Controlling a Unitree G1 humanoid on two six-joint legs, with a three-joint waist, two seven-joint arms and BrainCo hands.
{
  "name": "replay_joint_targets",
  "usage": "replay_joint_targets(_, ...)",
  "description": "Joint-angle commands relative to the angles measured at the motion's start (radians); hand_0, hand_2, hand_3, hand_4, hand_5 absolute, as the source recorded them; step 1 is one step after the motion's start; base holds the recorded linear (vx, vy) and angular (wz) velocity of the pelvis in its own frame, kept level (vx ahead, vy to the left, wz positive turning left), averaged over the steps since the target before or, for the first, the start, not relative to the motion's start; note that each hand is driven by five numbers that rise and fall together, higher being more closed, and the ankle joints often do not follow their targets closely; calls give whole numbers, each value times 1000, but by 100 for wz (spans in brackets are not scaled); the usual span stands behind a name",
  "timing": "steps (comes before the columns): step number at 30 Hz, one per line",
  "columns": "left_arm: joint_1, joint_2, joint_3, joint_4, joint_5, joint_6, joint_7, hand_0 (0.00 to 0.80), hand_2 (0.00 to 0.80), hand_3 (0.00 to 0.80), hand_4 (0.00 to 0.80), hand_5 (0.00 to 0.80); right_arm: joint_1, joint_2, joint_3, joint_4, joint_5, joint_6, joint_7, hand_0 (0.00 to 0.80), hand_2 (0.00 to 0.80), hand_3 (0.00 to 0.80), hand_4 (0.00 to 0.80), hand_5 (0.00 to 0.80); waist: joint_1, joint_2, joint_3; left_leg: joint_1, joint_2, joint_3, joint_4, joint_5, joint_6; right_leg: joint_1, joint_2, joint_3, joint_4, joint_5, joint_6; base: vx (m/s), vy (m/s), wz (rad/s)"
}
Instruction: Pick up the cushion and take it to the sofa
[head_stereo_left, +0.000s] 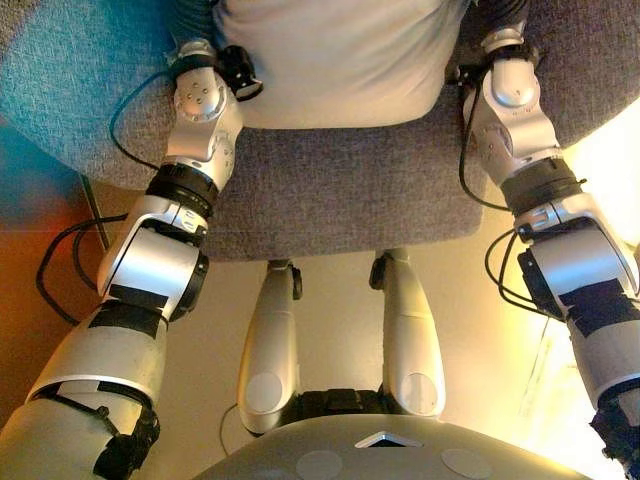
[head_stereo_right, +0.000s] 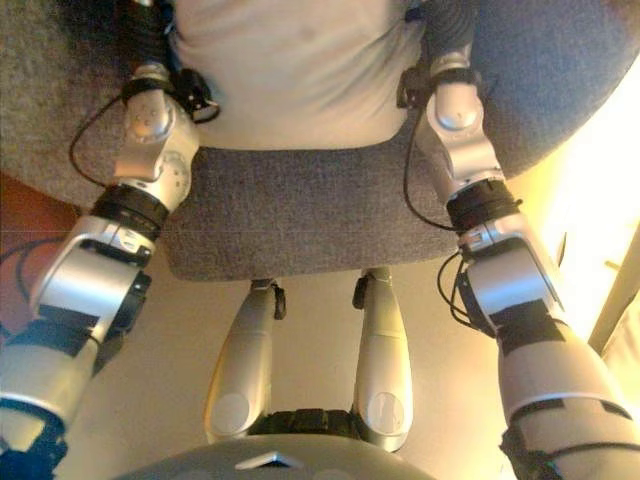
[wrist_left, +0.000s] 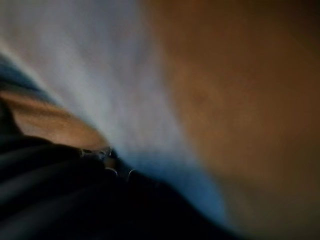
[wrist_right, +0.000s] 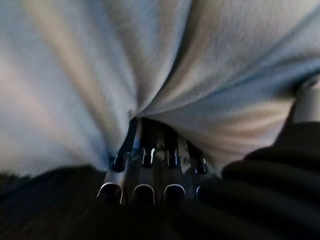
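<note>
An off-white cushion (head_stereo_left: 335, 60) lies over a grey fabric seat (head_stereo_left: 340, 190) straight ahead of me, running out of view at the far side. My left hand (head_stereo_right: 148, 30) is at the cushion's left side and my right hand (head_stereo_right: 450, 25) at its right side, both cut off by the edge of the eye views. In the right wrist view my right hand's fingers (wrist_right: 150, 165) are straight and press into the cushion's creased cloth (wrist_right: 100, 75), with the thumb apart from them. The left wrist view shows the hand's dark cover beside the pale cushion (wrist_left: 100, 75).
The grey seat's front edge (head_stereo_right: 300, 270) is close before me, with beige floor (head_stereo_left: 330, 320) below it. Orange-brown floor (head_stereo_left: 40, 300) lies at the left. A bright lit patch (head_stereo_left: 610, 170) is at the right.
</note>
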Motion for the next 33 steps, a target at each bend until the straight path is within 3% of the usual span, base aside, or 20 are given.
replay_joint_targets(1,152,-13,51,66,-38,31,-9,0,0,0,0,0,158,-90,-24,-30,-23,11,-66,0,0,0,0,0,-33,48,77,-8,29,0,56,-43,-18,-6,-55,11,-79,109,111,-3,-21,-10)
replay_joint_targets(5,312,9,133,39,-41,21,-32,0,0,0,0,0,331,-133,-147,-92,-34,-40,-88,0,0,0,0,0,-31,57,77,68,23,8,63,-66,-17,66,-60,-2,-70,85,109,-9,18,-4)
replay_joint_targets(7,384,7,164,37,-80,74,-91,0,0,0,0,0,416,-128,-207,-125,-68,-64,-82,0,0,0,0,0,-31,63,77,119,22,16,68,-82,-14,114,-71,-14,-66,71,113,0,0,0)
replay_joint_targets(12,555,29,258,29,-114,159,-137,0,0,0,0,0,626,-128,-336,-239,-98,-43,-90,0,0,0,0,0,-35,54,77,261,24,41,73,-122,-11,259,-95,-55,-87,55,124,18,-30,-3)
replay_joint_targets(15,687,16,336,25,-153,162,-155,0,0,0,0,0,764,-102,-420,-252,-65,-76,-50,0,0,0,0,0,-38,53,38,329,23,55,69,-144,-7,330,-101,-67,-102,39,126,92,26,-5)
replay_joint_targets(22,966,-45,482,-35,-31,149,-191,0,0,0,0,0,1015,29,-555,-173,-71,-141,39,0,0,0,0,0,-23,32,-102,507,21,86,36,-178,-1,558,-85,-111,-161,7,116,108,-47,-5)
replay_joint_targets(27,1090,-72,522,22,62,217,-289,0,0,0,0,0,1124,120,-544,-78,-108,-103,91,0,0,0,0,0,-18,17,-218,619,20,89,12,-182,9,682,-52,-122,-185,-9,98,156,-62,8)
replay_joint_targets(33,1174,-132,456,107,167,233,-466,0,0,0,0,0,1208,205,-511,118,-127,-18,232,0,0,0,0,0,-15,9,-328,736,13,87,-55,-188,29,785,-5,-91,-214,-26,76,113,-20,5)
